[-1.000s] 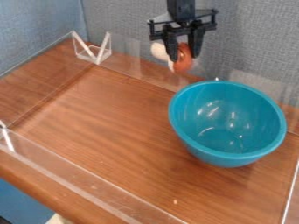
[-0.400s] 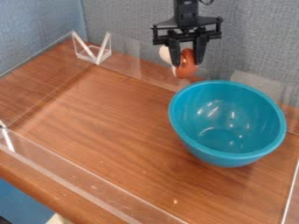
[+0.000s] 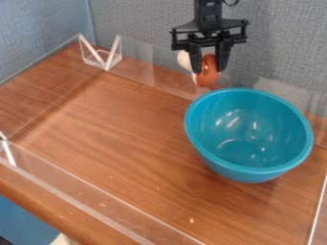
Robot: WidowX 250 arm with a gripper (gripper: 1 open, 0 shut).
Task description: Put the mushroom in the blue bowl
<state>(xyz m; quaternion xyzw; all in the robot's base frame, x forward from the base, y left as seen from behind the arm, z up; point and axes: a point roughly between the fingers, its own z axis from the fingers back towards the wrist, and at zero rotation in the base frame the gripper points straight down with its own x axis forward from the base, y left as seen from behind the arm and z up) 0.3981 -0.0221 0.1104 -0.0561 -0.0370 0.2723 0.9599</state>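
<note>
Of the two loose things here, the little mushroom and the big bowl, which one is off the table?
The mushroom: the gripper holds it up, while the blue bowl sits on the wood.

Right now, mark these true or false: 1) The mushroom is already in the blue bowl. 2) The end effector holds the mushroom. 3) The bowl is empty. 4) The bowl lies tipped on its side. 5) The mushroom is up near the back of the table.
1) False: the mushroom is outside the blue bowl, behind its far rim.
2) True: the end effector is shut on it.
3) True.
4) False: it stands upright on the wooden table.
5) True.
</note>
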